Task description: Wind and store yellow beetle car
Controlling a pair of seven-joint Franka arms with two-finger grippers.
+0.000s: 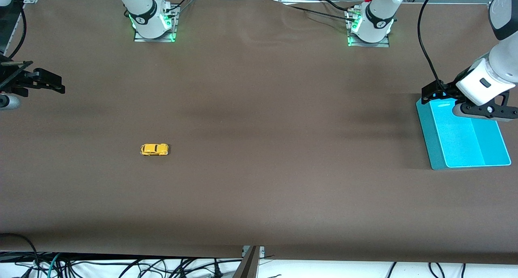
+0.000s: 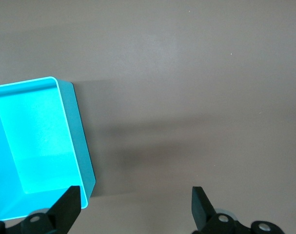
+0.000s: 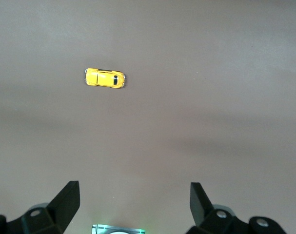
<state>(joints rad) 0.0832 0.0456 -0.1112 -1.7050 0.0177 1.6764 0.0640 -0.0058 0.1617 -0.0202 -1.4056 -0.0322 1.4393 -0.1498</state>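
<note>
Yellow beetle car [image 1: 154, 149] lying on its wheels, long axis along the table, nearer the right gripper [image 1: 50, 83], empty and gaping like the left gripper [image 1: 435, 92] hanging over the turquoise bin [image 1: 437, 148].

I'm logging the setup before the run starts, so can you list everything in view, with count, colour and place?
yellow beetle car: one, bright yellow with dark windows, on its wheels on the table toward the right arm's end, apart from everything else.
bin: one, turquoise, open-topped, nothing seen in it, on the table at the left arm's end.
table: one, brown covering, bearing the car and the bin.
cables: several, dark, along the table edge nearest the front camera.
right gripper: one, black, open, holding nothing, in the air at the right arm's end of the table, waiting.
left gripper: one, black, open, holding nothing, over the bin's edge.
</note>
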